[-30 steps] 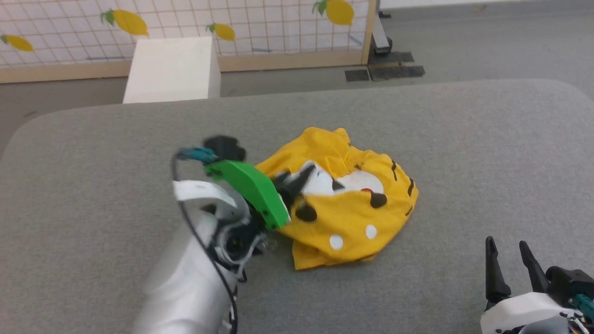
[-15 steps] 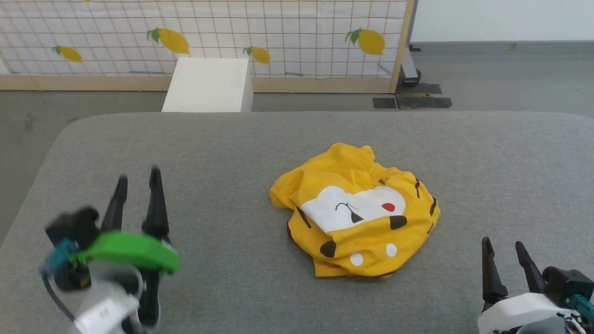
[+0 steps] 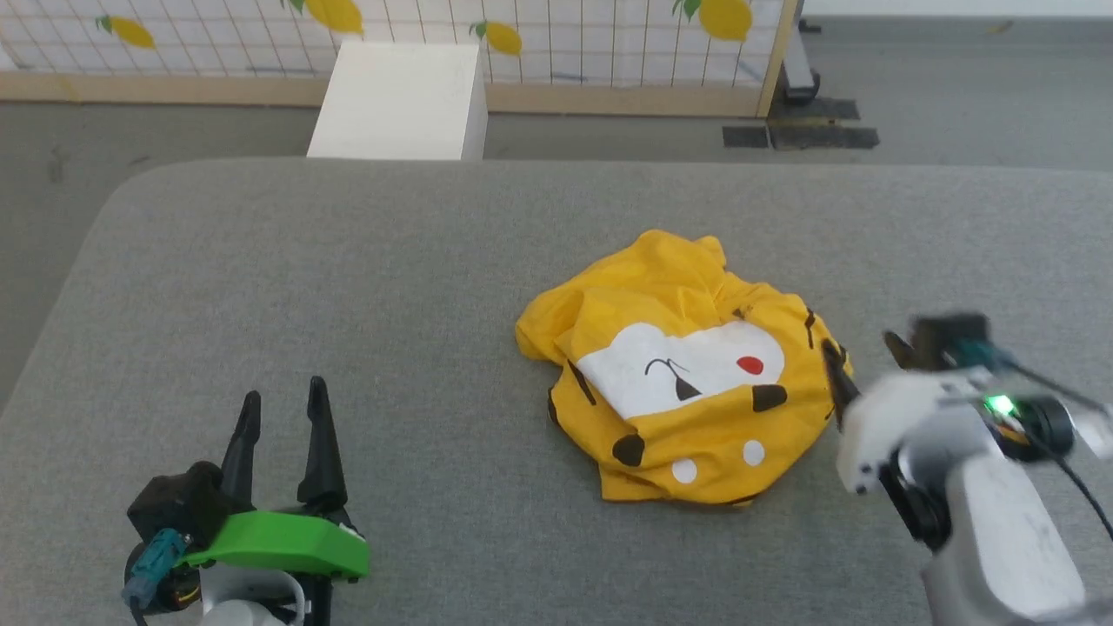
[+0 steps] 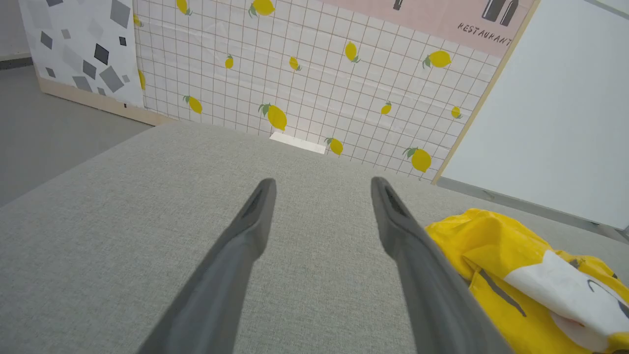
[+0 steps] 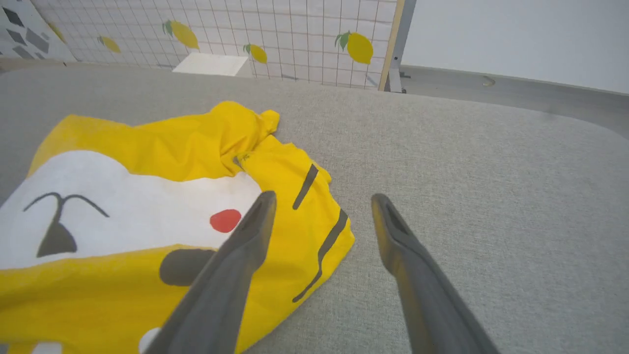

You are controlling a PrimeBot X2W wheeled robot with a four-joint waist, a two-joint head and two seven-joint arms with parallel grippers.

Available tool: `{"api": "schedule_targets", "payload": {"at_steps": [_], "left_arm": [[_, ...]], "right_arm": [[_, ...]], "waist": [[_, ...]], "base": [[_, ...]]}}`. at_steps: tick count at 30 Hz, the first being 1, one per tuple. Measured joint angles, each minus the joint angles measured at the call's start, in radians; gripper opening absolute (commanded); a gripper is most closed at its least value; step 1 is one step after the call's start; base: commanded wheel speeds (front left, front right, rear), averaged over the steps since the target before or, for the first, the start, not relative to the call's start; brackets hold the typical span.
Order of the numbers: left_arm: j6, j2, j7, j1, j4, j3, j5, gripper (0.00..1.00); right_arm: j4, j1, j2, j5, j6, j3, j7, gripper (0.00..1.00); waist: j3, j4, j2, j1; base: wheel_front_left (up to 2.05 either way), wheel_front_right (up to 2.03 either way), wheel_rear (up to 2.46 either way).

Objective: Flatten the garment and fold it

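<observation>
Garment (image 3: 678,400) lies crumpled just to the left of the right hand (image 3: 863,348), whose spread fingers straddle its striped edge; the left hand (image 3: 284,391), also spread, sits well apart.

Garment (image 3: 678,382) mid-table (image 3: 348,287), left gripper (image 3: 284,389) well left, right gripper (image 3: 859,342) just right

1. Left gripper (image 3: 284,391), lower left of the frame: two long dark tapered fingers (image 3: 318,435), bright green cover (image 3: 278,539), teal connector (image 3: 156,556).
2. Right gripper (image 3: 861,343), at right: white housing (image 3: 896,417), small green light (image 3: 998,404), black cable (image 3: 1078,487), pale silver forearm (image 3: 1000,539).
</observation>
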Motion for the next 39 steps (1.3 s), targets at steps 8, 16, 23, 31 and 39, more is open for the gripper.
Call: {"api": "schedule_targets", "payload": {"at_steps": [8, 16, 23, 31, 39], "left_arm": [[-0.029, -0.049, 0.000, -0.010, 0.009, 0.015, 0.033, 1.00], [-0.052, -0.075, 0.000, -0.027, 0.026, 0.041, 0.049, 1.00], [-0.066, -0.085, 0.000, -0.027, 0.047, 0.056, 0.058, 1.00], [-0.072, -0.096, 0.000, -0.024, 0.063, 0.066, 0.061, 1.00], [-0.079, -0.099, 0.000, -0.019, 0.083, 0.060, 0.060, 1.00]], "right_arm": [[0.136, -0.169, -0.021, -0.134, 0.000, 0.107, 0.408, 1.00], [0.186, -0.188, -0.038, -0.053, -0.001, 0.127, 0.506, 0.03], [0.108, -0.190, -0.026, 0.048, 0.000, 0.032, 0.350, 0.00], [-0.062, -0.030, -0.027, 0.040, 0.000, -0.257, 0.305, 0.00], [-0.132, 0.162, 0.001, 0.168, 0.000, -0.255, 0.306, 1.00]], "waist": [[0.065, 0.033, 0.0000, 0.0000], [0.105, 0.078, 0.0000, 0.0000], [0.091, 0.071, 0.0000, 0.0000], [0.048, 0.052, 0.0000, 0.0000], [0.022, 0.005, 0.0000, 0.0001]], "base": [[0.00, 0.00, 0.00], [0.00, 0.00, 0.00], [0.00, 0.00, 0.00], [0.00, 0.00, 0.00], [0.00, 0.00, 0.00]]}}
